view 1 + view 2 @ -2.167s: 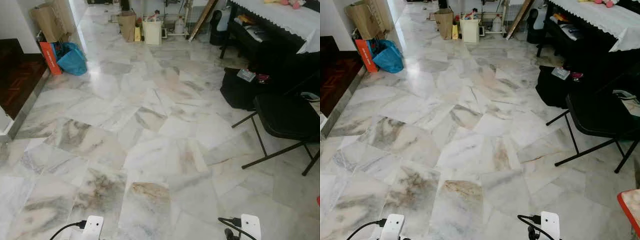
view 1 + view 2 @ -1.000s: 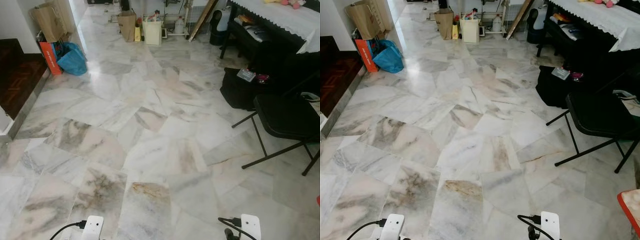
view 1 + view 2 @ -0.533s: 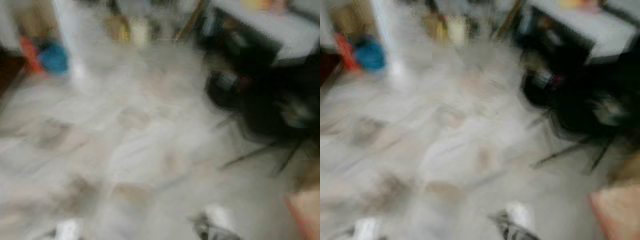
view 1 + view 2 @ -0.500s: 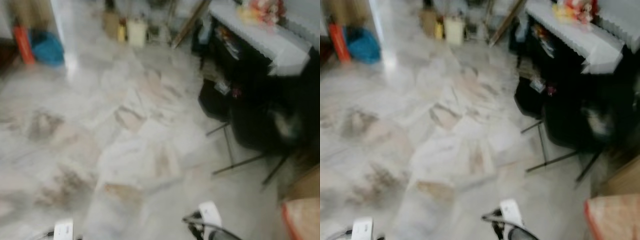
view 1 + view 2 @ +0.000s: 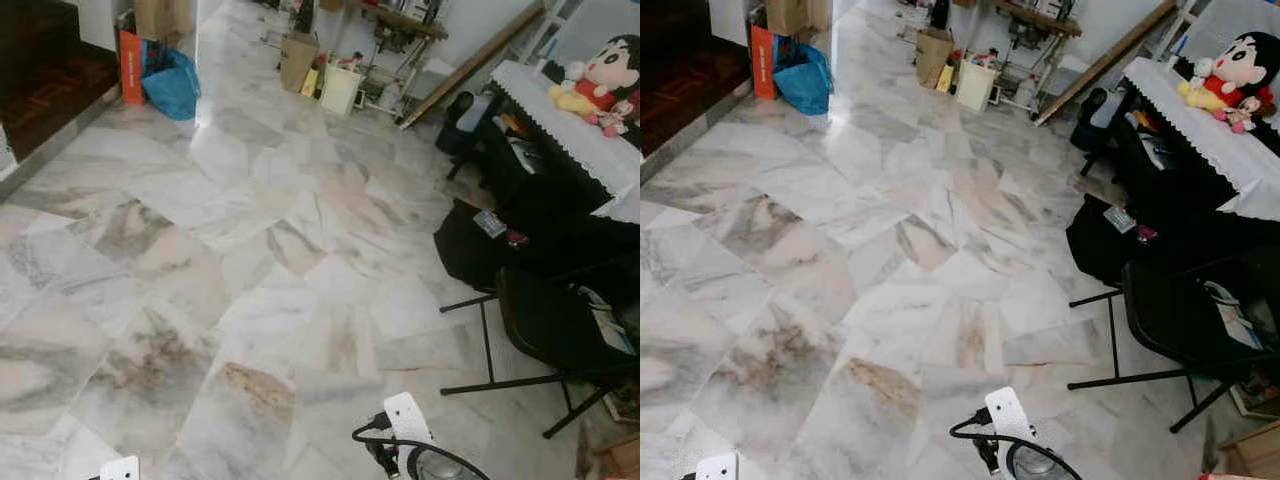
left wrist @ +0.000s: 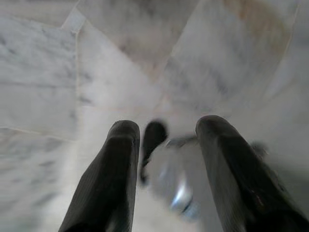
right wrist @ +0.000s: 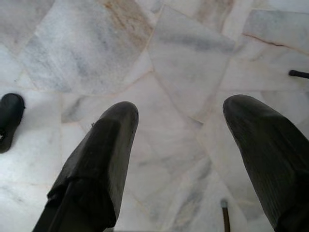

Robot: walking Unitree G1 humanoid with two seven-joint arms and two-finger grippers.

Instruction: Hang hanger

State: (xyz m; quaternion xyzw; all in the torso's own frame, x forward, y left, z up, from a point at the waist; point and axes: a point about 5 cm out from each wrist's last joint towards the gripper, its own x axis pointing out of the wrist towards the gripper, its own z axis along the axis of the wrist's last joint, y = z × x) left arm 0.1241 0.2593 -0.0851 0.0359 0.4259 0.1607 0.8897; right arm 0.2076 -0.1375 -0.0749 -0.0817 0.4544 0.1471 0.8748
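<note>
Both arms hang low over the marble floor [image 5: 250,260]. My left gripper [image 6: 169,126] is open, its two black fingers [image 6: 120,159] apart with nothing between them and a blurred foot of mine beneath. My right gripper [image 7: 181,106] is open wide over bare marble tiles, nothing in it. The white wrist of my right arm [image 5: 405,425] with its black cable sits at the lower edge of the head views, and the left wrist [image 5: 120,468] at the bottom left corner.
A black folding chair [image 5: 555,330] and a black bag [image 5: 468,250] stand to the right, beside a table with a white lace cloth [image 5: 575,135] and a plush doll [image 5: 605,72]. Far back are a blue bag [image 5: 172,80], a paper bag [image 5: 297,58] and a leaning plank [image 5: 470,65].
The whole picture has shifted: the camera tilted left, blurred half a second ago and sharp now. The table, doll and chair sit further into view; the wrists sit further left.
</note>
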